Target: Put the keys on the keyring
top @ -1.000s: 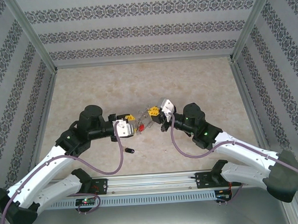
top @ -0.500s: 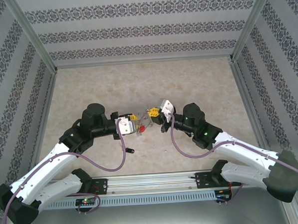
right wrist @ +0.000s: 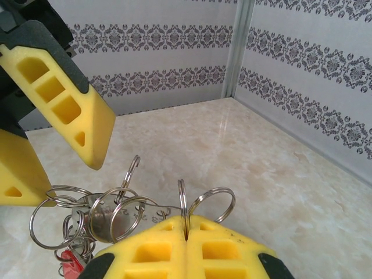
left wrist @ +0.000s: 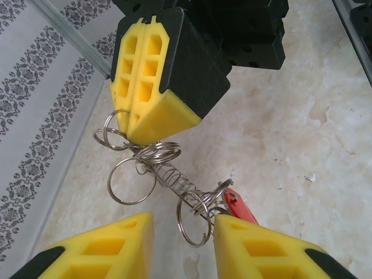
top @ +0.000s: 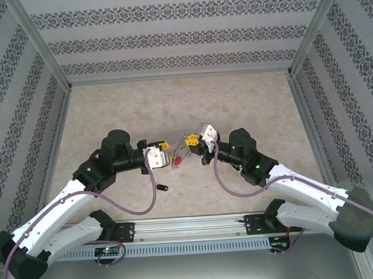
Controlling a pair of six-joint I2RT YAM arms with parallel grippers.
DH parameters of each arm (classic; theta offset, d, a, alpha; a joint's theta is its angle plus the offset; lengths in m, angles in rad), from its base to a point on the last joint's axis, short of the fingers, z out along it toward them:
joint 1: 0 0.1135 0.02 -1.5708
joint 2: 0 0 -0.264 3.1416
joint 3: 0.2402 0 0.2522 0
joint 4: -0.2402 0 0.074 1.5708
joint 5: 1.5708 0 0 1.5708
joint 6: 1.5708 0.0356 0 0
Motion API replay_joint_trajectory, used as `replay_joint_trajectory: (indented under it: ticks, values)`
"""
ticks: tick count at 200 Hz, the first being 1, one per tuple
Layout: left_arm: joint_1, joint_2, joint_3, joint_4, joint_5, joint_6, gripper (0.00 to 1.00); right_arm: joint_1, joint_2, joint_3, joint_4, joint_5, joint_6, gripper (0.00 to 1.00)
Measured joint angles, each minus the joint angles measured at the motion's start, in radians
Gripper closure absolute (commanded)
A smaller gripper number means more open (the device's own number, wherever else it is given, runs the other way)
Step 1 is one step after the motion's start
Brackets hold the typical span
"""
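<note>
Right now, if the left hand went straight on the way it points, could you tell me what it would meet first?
Probably the keyring: its rings and coil hang just ahead of the open left hand. The right hand, pinching its far end, lies close behind, though depth is uncertain.

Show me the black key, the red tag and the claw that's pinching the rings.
key (top: 162, 187): top external view, middle of the small dark shape.
red tag (left wrist: 239, 207): left wrist view, middle of its flat face.
right gripper (right wrist: 186, 224): right wrist view, seam between its shut fingertips.
</note>
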Motion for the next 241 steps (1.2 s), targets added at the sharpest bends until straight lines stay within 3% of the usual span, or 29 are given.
replay_joint_trajectory:
  ticks: [45,77,140,192,241]
  values:
    - [0.0,0.015,-0.02,0.001,-0.015,0.014,0.64,0.0,0.0,0.0,0.0,-0.01,0.0,1.0]
    - [0.0,0.024,-0.026,0.001,-0.015,0.018,0.73,0.0,0.0,0.0,0.0,-0.011,0.0,1.0]
    - [0.0,0.024,-0.026,0.002,-0.014,0.018,0.8,0.0,-0.001,0.0,0.0,-0.011,0.0,1.0]
    - [0.0,0.012,-0.026,0.002,-0.014,0.018,0.69,0.0,-0.011,0.0,-0.003,-0.011,0.0,1.0]
    - [0.0,0.001,-0.026,0.01,-0.01,0.017,0.68,0.0,-0.011,0.0,-0.003,-0.011,0.0,1.0]
